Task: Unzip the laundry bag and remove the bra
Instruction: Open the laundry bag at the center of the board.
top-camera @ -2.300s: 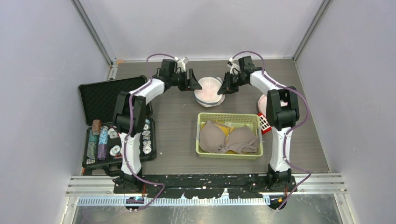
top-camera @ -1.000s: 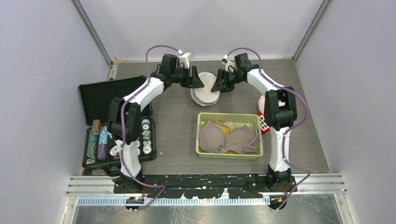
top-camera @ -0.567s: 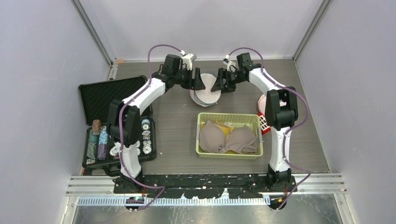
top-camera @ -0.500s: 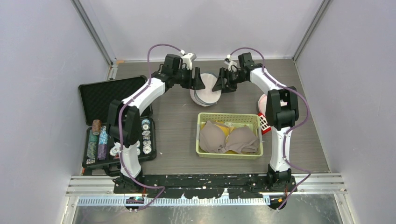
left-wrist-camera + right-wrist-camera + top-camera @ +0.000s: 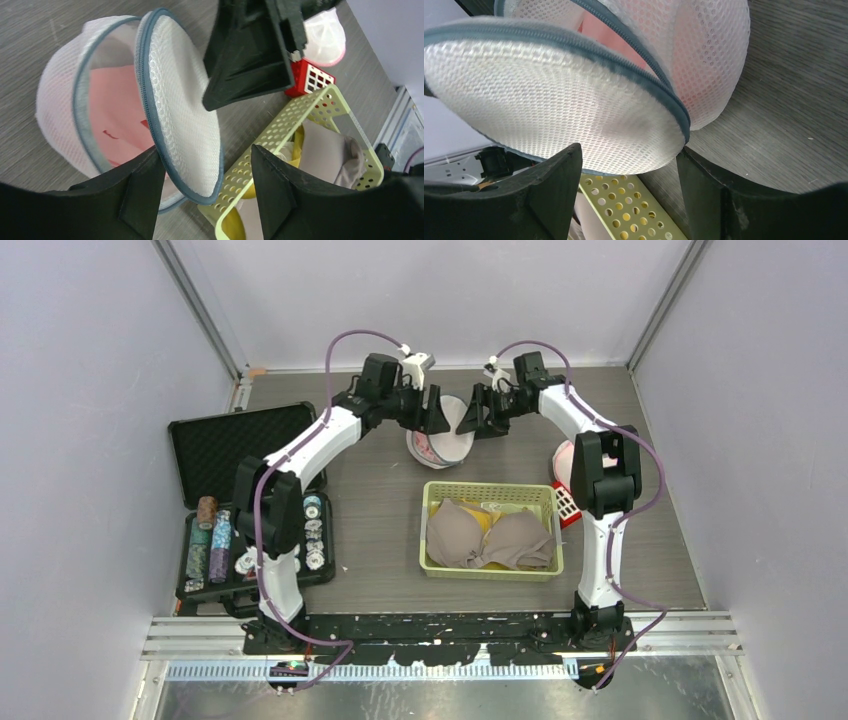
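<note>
The laundry bag (image 5: 440, 443) is a round white mesh pouch with a grey-blue zip, lying at the back of the table. It is unzipped and its lid flap (image 5: 185, 120) hangs away from the body. A pink bra (image 5: 112, 117) shows inside, and also past the zip in the right wrist view (image 5: 606, 32). My left gripper (image 5: 432, 410) is open on the bag's left, the lid's rim hanging between its fingers (image 5: 207, 187). My right gripper (image 5: 472, 418) is open on the bag's right, its jaws (image 5: 629, 192) apart just over the lid (image 5: 554, 100).
A yellow-green perforated basket (image 5: 434, 496) with beige bras stands just in front of the bag. At the left, a black case (image 5: 232, 445) lies open, holding poker chips. A second pink-trimmed mesh bag (image 5: 562, 462) and a small red crate (image 5: 567, 506) sit at the right.
The right gripper's jaws have spread wider. The left gripper has shifted right, over the bag. The bag has opened wider, and pink now shows.
</note>
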